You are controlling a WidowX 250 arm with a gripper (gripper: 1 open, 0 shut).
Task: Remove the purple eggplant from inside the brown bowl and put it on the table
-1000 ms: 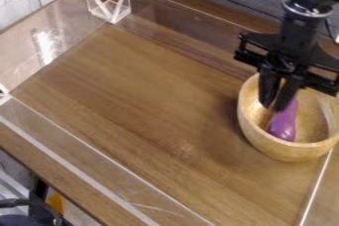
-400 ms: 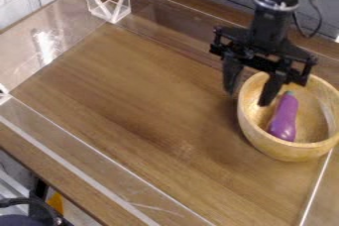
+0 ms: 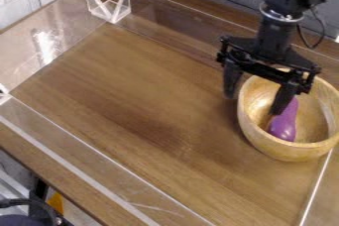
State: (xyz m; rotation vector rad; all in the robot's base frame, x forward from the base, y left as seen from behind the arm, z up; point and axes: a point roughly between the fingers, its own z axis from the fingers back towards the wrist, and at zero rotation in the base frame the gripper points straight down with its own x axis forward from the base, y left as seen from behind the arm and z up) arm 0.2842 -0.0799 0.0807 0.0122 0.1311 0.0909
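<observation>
Hand [image 3: 265, 83] points down over the bowl's [image 3: 256, 129] left rim, fingers spread wide, holding nothing. Eggplant [image 3: 284, 119] lies inside the bowl. Judged step: approach for pickup. Next move calls for lowering astride the eggplant and closing.

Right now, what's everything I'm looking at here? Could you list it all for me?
purple eggplant: one, magenta-purple, lying inside the bowl
brown bowl: one, light-brown wood, at the table's right edge
table: one, brown wood grain
clear walls: transparent acrylic, along the table's edges
clear angled stand: one, transparent, far left corner
gripper: one, black, jaws open, reaching down over the bowl's left rim and the eggplant
</observation>
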